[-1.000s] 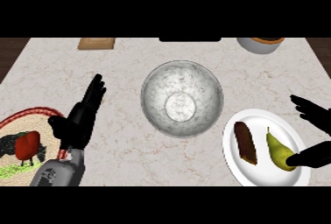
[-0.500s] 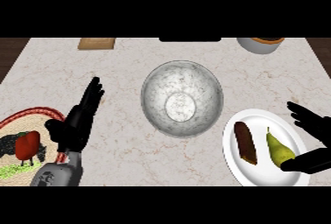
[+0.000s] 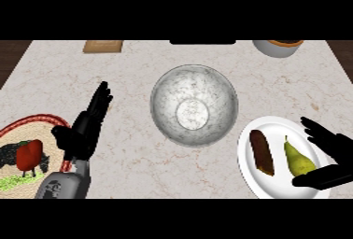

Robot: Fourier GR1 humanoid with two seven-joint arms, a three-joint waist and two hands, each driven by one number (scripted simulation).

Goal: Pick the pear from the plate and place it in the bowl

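A green pear [image 3: 299, 158] lies on the white plate [image 3: 250, 140] at the lower right, beside a brown bar of food [image 3: 262, 152]. My right hand [image 3: 334, 148] hovers open at the plate's right side, fingers above the pear and thumb below it, without touching it. The grey speckled bowl [image 3: 194, 105] stands at the middle of the counter with nothing in it. My left hand [image 3: 85, 128] rests open at the left, fingers pointing up.
A patterned mat [image 3: 27, 154] with a red pepper [image 3: 29, 155] lies at the lower left. Along the far edge are a brown board [image 3: 103, 45], a dark object [image 3: 203, 42] and a pot [image 3: 278, 47].
My right hand has moved down and left, closer around the pear. The left hand has barely shifted.
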